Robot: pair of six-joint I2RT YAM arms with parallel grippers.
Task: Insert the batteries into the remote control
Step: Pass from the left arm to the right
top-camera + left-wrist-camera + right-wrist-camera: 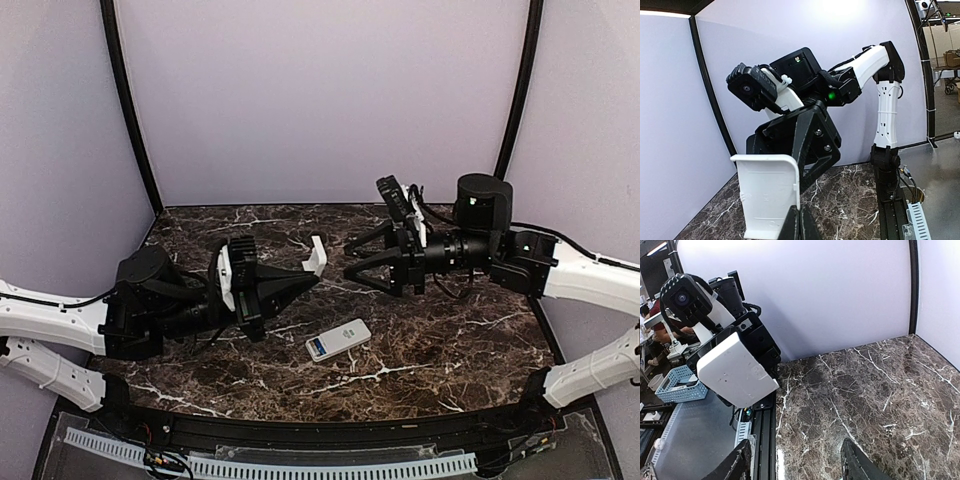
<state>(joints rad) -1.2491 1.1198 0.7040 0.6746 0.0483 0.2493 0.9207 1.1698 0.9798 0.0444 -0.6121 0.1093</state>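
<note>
Left gripper: clamped on white cover, aloft.
Right gripper: fingers spread wide, facing cover.
Remote control: bench front-centre.

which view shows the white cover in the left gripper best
Left wrist view: the cover fills the foreground, its face and edges clear, pinched by the left gripper. The right wrist view shows its plain other face, farther off. The top view shows only a small white sliver.

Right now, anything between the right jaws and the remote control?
Nothing visible. The remote control lies on bare marble table, nearer the arm bases than the right gripper, whose jaws are open. The left gripper, shut on a white cover, appears off to one side of that line.
</note>
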